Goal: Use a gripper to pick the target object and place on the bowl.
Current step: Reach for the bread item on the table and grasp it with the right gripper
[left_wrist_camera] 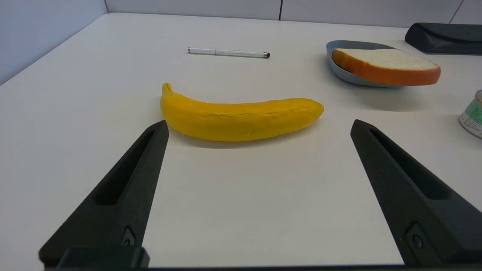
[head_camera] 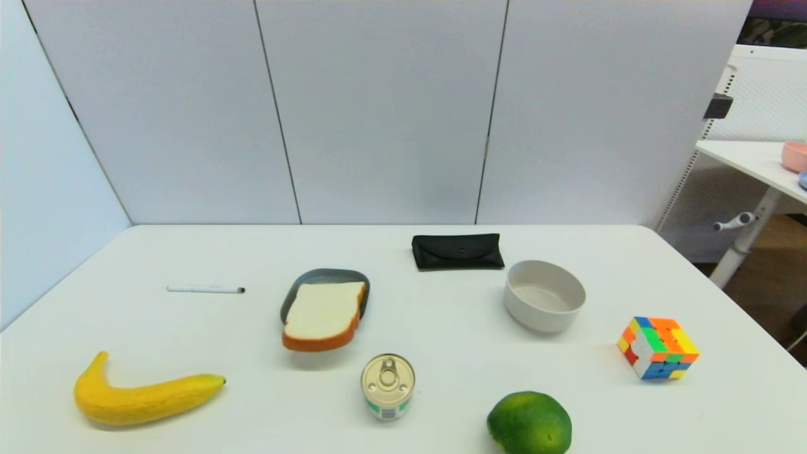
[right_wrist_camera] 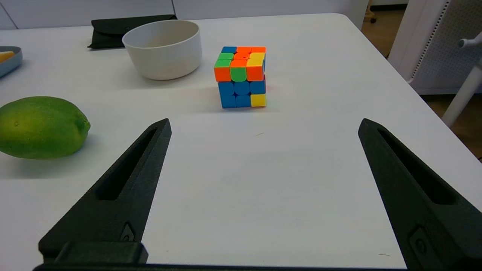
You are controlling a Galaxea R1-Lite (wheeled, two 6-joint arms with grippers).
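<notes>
The toast slice [head_camera: 325, 315], white with an orange-brown crust, lies on a grey plate [head_camera: 328, 277] left of the table's middle, its near end overhanging the plate; it also shows in the left wrist view [left_wrist_camera: 386, 66]. The off-white bowl [head_camera: 544, 295] stands empty to the right, also in the right wrist view [right_wrist_camera: 162, 48]. Neither gripper shows in the head view. My left gripper [left_wrist_camera: 260, 126] is open and empty, low over the table just short of the banana [left_wrist_camera: 237, 118]. My right gripper [right_wrist_camera: 264, 124] is open and empty, short of the cube [right_wrist_camera: 241, 75].
A yellow banana [head_camera: 142, 394] lies front left, a tin can [head_camera: 388, 384] front centre, a green fruit [head_camera: 529, 422] front right, a colour cube [head_camera: 657, 347] right, a black case [head_camera: 457, 251] at the back, and a white pen [head_camera: 205, 289] at the left.
</notes>
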